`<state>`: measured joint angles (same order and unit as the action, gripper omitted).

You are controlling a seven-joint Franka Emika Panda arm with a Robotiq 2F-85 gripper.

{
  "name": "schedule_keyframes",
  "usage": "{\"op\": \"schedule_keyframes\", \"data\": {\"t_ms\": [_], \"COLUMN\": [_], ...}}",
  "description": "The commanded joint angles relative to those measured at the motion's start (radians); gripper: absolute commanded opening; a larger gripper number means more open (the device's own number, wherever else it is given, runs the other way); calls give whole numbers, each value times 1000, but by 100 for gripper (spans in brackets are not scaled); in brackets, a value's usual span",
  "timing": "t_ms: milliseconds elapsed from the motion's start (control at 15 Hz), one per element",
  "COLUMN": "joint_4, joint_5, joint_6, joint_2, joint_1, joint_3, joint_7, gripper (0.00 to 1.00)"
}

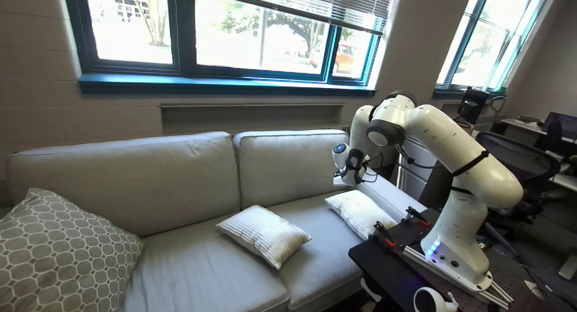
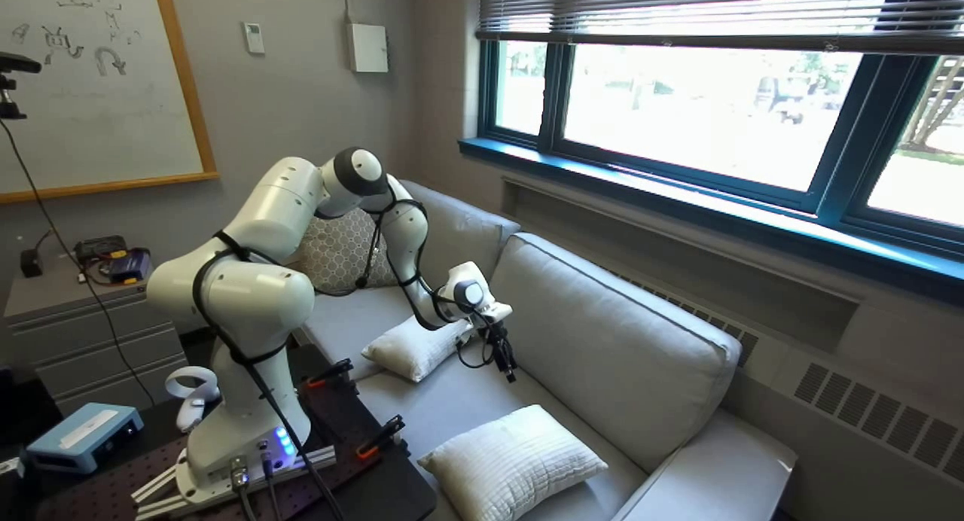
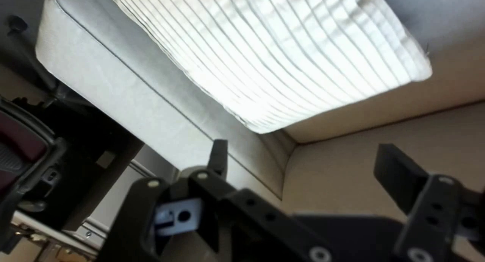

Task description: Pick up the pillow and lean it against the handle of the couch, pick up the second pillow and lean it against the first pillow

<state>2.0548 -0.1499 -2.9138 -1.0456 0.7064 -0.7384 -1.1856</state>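
Note:
Two white ribbed pillows lie on the grey couch [image 1: 198, 258]. The first pillow [image 1: 359, 211] lies on the seat beside the armrest [image 1: 391, 195]; it also shows in an exterior view [image 2: 514, 464] and fills the top of the wrist view [image 3: 273, 53]. Whether it touches the armrest I cannot tell. The second pillow [image 1: 264, 235] lies on the seat near the middle; it also shows in an exterior view [image 2: 416, 348], partly behind the arm. My gripper [image 3: 303, 163] is open and empty. It hangs above the seat near the backrest [image 2: 508, 367], apart from both pillows.
A large grey patterned cushion [image 1: 67, 253] rests at the couch's far end. The backrest [image 1: 293, 165] stands behind the seat. The black robot table [image 1: 374, 262] with clamps [image 2: 380, 437] borders the couch's front. An office chair [image 1: 518, 163] stands beyond the armrest.

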Motion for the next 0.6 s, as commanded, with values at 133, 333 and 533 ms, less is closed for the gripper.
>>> {"op": "schedule_keyframes", "data": {"t_ms": [133, 333, 533], "joint_4": [-57, -93, -97], "joint_5": [25, 20, 13], "joint_6": [15, 36, 15], "joint_2": [-32, -50, -58], "joint_1": [-101, -140, -140], "joint_3": [92, 119, 120], "joint_7": [157, 194, 205], "gripper": [100, 100, 100]}}
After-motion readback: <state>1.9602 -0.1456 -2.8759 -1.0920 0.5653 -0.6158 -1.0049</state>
